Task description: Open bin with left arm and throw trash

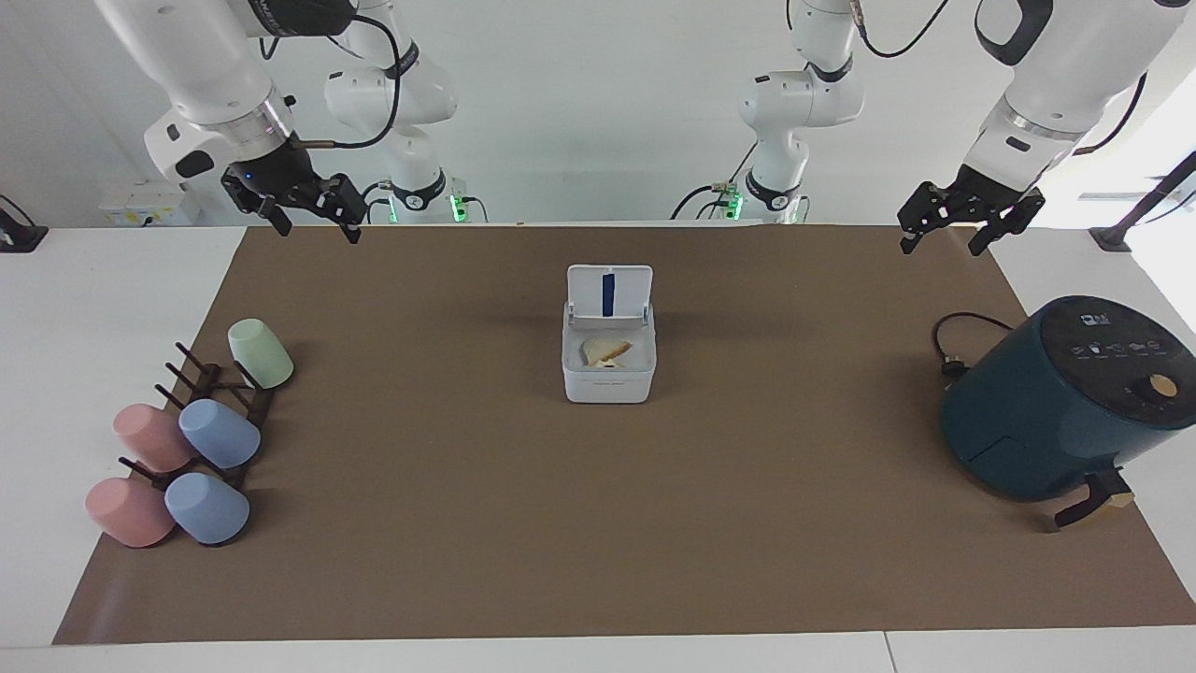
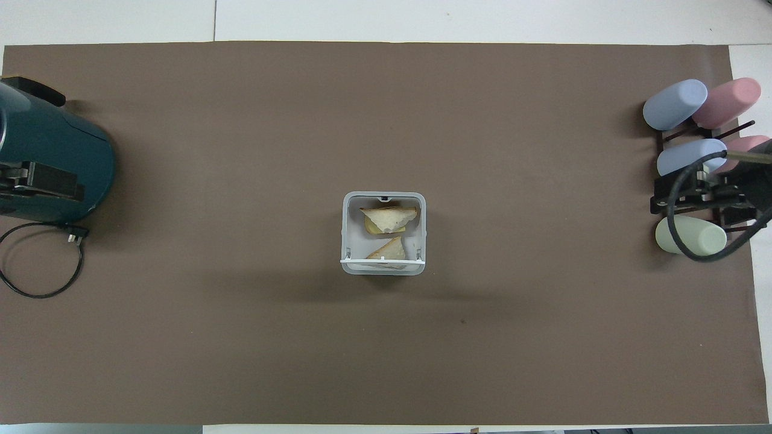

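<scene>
Facing view: bin stands mid-mat, both open end effectors near mat corners.

Open mat around the bin, clutter only at the ends

The bin stands alone mid-mat with its lid upright on the robots' side; the cup rack and air fryer crowd the table's two ends.

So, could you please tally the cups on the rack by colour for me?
Pink cups: 2
Blue cups: 2
Green cup: 1
Total: 5 cups on the rack
</scene>
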Motion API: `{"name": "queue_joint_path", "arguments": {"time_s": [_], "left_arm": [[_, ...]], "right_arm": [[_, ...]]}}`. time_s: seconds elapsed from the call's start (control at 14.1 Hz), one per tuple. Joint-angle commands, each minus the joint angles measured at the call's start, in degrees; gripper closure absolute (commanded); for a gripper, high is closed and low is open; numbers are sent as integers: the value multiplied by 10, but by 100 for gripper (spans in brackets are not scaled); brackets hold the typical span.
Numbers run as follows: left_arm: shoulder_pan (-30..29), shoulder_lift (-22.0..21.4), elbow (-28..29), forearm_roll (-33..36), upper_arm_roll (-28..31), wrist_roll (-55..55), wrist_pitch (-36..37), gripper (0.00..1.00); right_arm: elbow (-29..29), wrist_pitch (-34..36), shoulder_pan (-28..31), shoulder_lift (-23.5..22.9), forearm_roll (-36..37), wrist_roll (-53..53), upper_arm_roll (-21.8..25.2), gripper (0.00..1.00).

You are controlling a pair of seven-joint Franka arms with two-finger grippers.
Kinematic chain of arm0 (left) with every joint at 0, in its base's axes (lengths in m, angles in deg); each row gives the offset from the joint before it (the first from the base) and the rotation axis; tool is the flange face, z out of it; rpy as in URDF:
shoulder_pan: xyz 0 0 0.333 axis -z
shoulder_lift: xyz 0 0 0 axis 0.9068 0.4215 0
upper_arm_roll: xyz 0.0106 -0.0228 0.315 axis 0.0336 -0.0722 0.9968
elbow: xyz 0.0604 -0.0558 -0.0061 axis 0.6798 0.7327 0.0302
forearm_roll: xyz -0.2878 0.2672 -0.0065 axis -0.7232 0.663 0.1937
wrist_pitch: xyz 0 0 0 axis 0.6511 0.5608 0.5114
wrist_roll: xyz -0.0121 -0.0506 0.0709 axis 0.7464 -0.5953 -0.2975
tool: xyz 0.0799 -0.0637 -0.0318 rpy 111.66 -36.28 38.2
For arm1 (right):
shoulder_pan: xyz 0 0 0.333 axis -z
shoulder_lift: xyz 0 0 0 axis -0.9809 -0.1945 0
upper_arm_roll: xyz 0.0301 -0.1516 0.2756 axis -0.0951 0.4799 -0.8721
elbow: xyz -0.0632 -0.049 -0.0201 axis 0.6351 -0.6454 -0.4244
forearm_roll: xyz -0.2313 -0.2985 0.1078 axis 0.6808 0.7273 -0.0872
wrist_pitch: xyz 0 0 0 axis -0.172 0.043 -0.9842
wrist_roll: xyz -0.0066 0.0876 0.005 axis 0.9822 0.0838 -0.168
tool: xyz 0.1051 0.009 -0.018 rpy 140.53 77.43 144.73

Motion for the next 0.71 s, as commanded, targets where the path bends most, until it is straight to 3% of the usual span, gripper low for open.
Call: {"name": "queue_joint_path", "arguments": {"time_s": [0.0, 0.64], "left_arm": [[-6, -14, 16, 5, -4, 5, -1, 0], [-6, -14, 17, 5, -4, 7, -2, 0]], "right_arm": [[48, -27, 0, 23, 11, -36, 22, 0], [34, -36, 9, 2, 11, -66, 39, 0]]}}
